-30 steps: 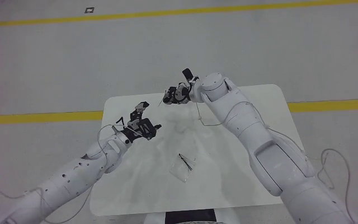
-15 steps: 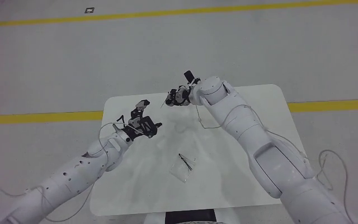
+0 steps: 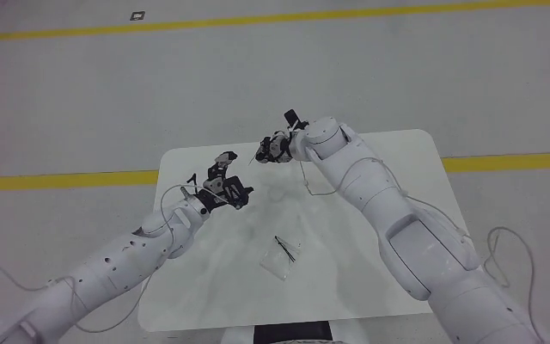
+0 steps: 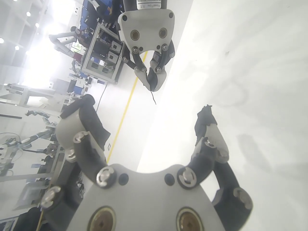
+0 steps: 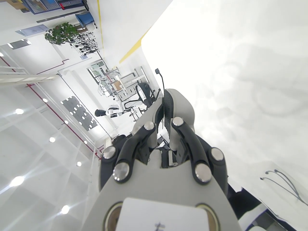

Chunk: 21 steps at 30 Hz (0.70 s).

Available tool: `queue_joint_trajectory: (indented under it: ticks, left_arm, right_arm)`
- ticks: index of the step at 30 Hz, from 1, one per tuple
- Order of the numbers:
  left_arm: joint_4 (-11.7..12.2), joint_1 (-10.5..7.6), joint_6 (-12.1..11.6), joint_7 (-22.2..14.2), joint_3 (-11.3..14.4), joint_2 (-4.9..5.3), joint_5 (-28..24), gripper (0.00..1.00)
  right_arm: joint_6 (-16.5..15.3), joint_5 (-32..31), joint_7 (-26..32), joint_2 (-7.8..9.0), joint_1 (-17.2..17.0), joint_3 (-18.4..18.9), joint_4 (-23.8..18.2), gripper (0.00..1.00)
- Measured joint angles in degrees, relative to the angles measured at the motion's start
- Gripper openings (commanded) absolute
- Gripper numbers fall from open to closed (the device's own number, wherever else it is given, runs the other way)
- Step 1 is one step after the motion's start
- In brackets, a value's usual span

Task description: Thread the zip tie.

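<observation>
While your right tool [image 3: 273, 148] hangs at the upper centre of the top view, over the far edge of the white worktop [image 3: 395, 172], it is pinching the zip tie [image 3: 252, 158]. The tie is a thin black strip that juts out of the tool toward the lower left of that frame. From the right wrist you see the tool's two fingers [image 5: 182, 106] pressed together on the strip. The zip tie [image 5: 161, 80] runs on past the tips and ends in a small thicker tip.

Your left tool [image 3: 225, 185] sits left of centre in the top view, lower left of the right one and apart from it, above the worktop's left part. Its fingers [image 4: 81, 118] are spread wide. From the left wrist you look straight across the gap at the right tool [image 4: 151, 78], whose short black tie end [image 4: 153, 97] points back toward the spread fingers without touching them.

Just below the centre of the top view a clear bag [image 3: 280, 262] lies flat on the worktop, well apart from both tools, with a spare tie [image 3: 284, 248] lying dark against it. The right wrist view also catches this bag [image 5: 272, 193] with thin ties in it.
</observation>
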Motion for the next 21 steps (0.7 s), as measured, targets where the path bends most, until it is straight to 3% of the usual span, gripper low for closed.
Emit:
queue_joint_trajectory:
  ticks: [11,21]
  left_arm:
    - [0.27,-1.08,0.16,-1.08,0.98,-0.32,0.0,1.0]
    - [0.44,-1.0,0.14,-1.31,0.78,-0.4,0.0,1.0]
  right_arm:
    - [0.01,-0.78,-3.22,0.49,-1.57,0.77,-0.68,0.0]
    - [-0.4,-0.75,-4.03,0.56,-2.29,0.98,-1.52,0.0]
